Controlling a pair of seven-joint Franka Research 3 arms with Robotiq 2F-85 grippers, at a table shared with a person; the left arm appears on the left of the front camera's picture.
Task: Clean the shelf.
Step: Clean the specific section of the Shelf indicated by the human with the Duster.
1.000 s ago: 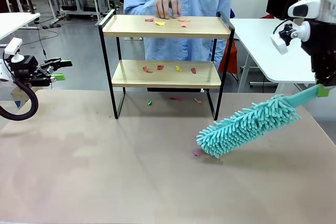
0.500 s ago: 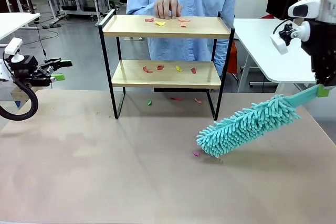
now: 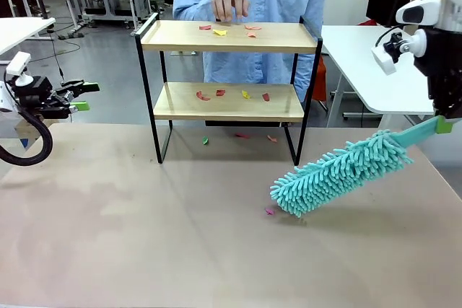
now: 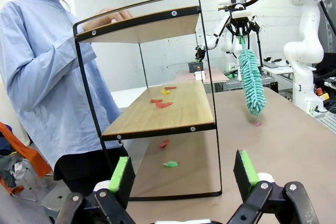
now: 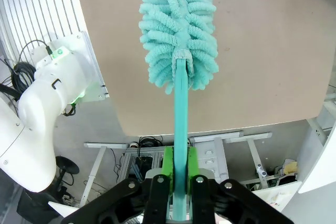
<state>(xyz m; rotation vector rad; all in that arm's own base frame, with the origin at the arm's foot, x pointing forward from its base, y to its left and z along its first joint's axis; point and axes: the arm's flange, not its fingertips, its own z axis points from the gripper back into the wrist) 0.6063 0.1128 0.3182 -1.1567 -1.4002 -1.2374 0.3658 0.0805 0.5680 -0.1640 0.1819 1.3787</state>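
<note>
The shelf [image 3: 229, 37] stands at the table's far middle, two light wood boards in a black frame. Small red, yellow and pink paper scraps [image 3: 220, 32] lie on both boards and on the table under it. My right gripper [image 3: 442, 126] is shut on the handle of a teal fluffy duster [image 3: 339, 171], which slants down to the table right of the shelf. Its wrist view shows the green pads [image 5: 167, 167] clamping the duster's handle [image 5: 180, 103]. My left gripper [image 3: 78, 96] hangs open at the far left, empty, and faces the shelf [image 4: 163, 111] from its side.
A person in a blue shirt stands behind the shelf, one hand [image 3: 229, 1] held above the top board. A pink scrap [image 3: 269, 211] lies by the duster's tip. White tables stand at left [image 3: 18, 30] and right [image 3: 368, 63]. The near tabletop [image 3: 144, 250] is bare.
The person's hand has lifted a little above the top board. Both arms and the duster have stayed still.
</note>
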